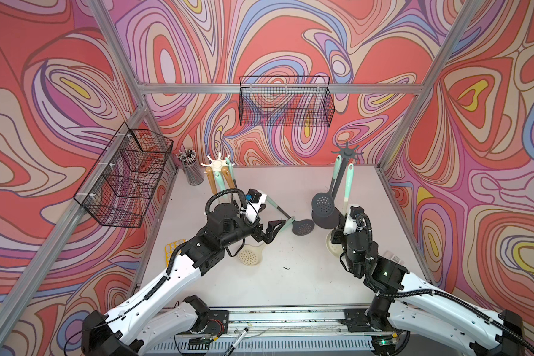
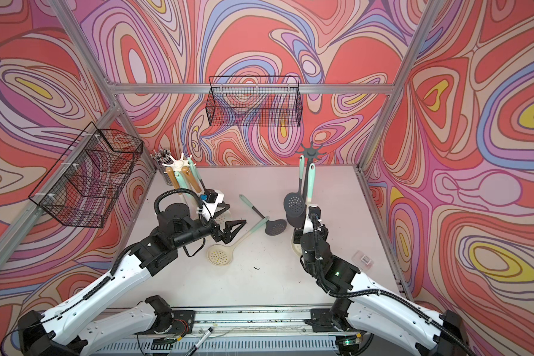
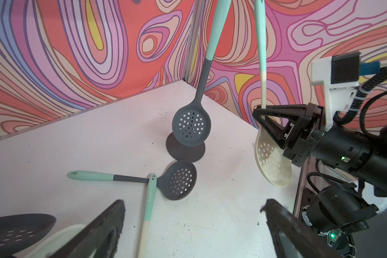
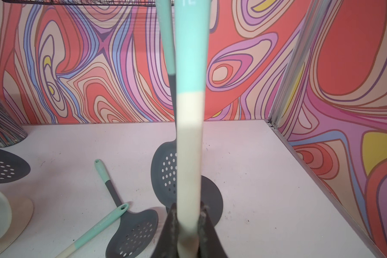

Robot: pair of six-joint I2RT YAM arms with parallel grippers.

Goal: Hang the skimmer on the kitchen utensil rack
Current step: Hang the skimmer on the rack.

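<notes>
The walls all around carry a swirling pattern in red, pink, lilac and yellow, and below them lies a white tabletop [image 1: 290, 277]. At its far right stands a dark grey utensil rack [image 1: 346, 152], and one grey skimmer [image 1: 322, 203] hangs from it. Just beside this one is the cream skimmer [image 1: 347, 182] with a mint handle. It stands almost upright, the bowl down and the mint end up near the arms of the rack. Whether the end sits on a hook, I cannot tell. The right jaws, at the end of the right arm [image 1: 413, 283], are pressed together on the cream part of its handle, just above the bowl.

The left arm [image 1: 173, 277] reaches over the middle of the tabletop. The left jaws are spread wide and hold nothing. In the left wrist view the mint handle of a second cream skimmer [image 2: 219, 255] runs between the two fingers [image 3: 107, 223]. This one lies flat, and its tip touches the neck of a second grey skimmer [image 2: 275, 226], also lying flat. At the far left stands a cream rack [image 1: 218, 163] with utensils, and a cup of pens [image 1: 193, 172] next to it.
</notes>
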